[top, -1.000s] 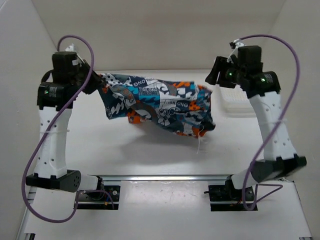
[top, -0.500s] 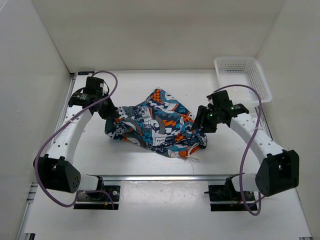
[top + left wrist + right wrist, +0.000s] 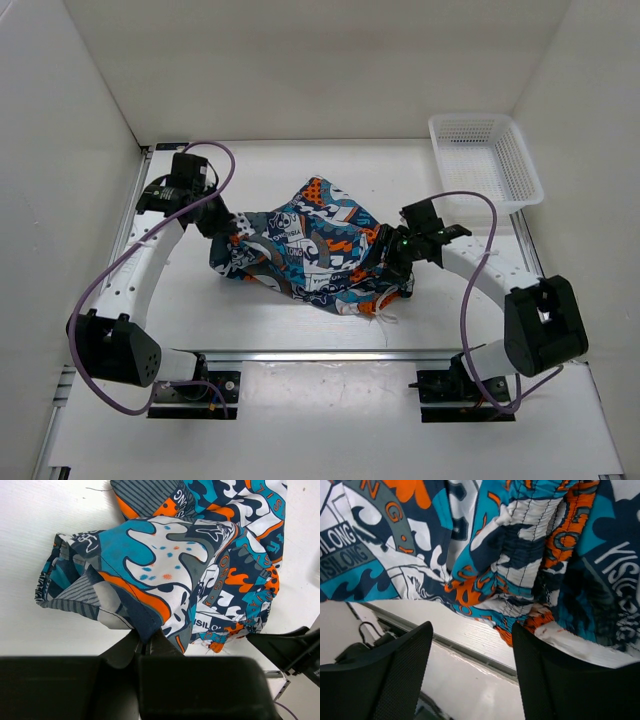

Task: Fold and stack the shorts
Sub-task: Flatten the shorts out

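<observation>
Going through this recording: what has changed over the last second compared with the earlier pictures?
Both arms came down, and the shorts went from being stretched out in the air to lying in a crumpled heap on the table. The right pincer was already open and still is, though it sits right beside the cloth. The left pincer stays shut on the shorts' left edge.
</observation>
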Robot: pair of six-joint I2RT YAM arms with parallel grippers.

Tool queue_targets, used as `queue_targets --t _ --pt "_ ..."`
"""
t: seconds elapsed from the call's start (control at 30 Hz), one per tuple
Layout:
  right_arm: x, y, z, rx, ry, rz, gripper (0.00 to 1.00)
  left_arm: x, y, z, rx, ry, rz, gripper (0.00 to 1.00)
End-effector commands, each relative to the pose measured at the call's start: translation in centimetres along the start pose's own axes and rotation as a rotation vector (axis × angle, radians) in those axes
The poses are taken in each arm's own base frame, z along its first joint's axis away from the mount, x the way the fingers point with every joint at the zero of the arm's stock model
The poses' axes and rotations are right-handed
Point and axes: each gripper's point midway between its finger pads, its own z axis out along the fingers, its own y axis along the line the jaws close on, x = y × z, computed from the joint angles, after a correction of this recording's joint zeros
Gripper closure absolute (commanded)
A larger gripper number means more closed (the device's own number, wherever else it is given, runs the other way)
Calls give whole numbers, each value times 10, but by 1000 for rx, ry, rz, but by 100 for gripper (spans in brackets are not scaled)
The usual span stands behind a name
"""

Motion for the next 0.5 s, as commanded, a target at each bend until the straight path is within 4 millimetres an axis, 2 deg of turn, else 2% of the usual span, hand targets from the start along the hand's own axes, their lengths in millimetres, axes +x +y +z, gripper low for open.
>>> queue_targets --t 0.0,0.23,0.37,0.47 --pt "-11 20 10 -96 -25 79 33 -15 -12 -22 46 -81 15 90" --pt "-11 10 29 -80 -8 132 36 -16 -11 -22 39 -87 15 90" --pt "-11 1 40 -50 6 156 43 -18 -9 -24 31 -93 24 90" --pt "-8 -3 40 -26 11 166 44 -19 -9 -26 24 -98 23 90"
